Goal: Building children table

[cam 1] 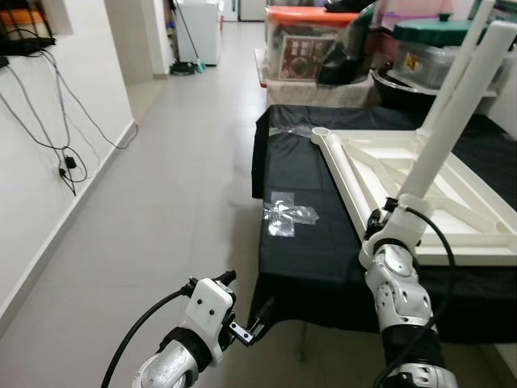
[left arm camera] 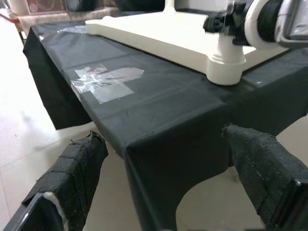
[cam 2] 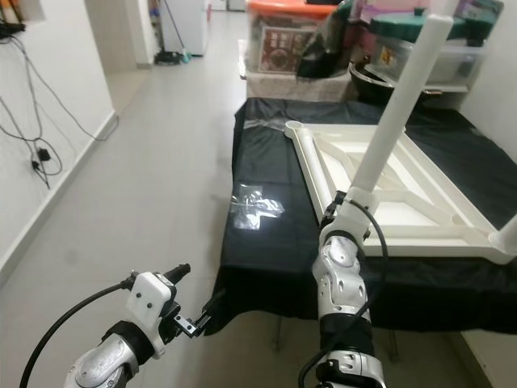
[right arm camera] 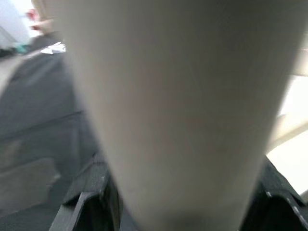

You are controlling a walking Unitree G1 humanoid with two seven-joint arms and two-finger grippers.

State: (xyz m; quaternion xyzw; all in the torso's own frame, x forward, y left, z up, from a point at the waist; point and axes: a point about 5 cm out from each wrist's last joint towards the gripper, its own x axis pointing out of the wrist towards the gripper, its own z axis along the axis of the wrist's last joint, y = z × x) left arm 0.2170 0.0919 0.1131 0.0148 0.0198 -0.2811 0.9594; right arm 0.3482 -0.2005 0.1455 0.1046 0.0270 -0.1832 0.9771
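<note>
Right hand (cam 1: 386, 220), head views: clamped low on the white table leg (cam 1: 456, 105), which stands tilted at the near corner of the upturned tabletop (cam 1: 420, 194) on the black-draped table (cam 1: 307, 250). Left hand (left arm camera: 163, 178), left wrist view: wide, holding nothing, before the drape's edge. Right wrist view: leg blurred; seating probably incomplete. Straighten the leg upright before pressing it into the corner socket (left arm camera: 225, 72).

You get even, bright indoor light; the floor tiles (cam 1: 186, 162) show soft glare. The table leg (right arm camera: 178, 110) blurs badly up close, and the tape patch (left arm camera: 108, 79) glints.
</note>
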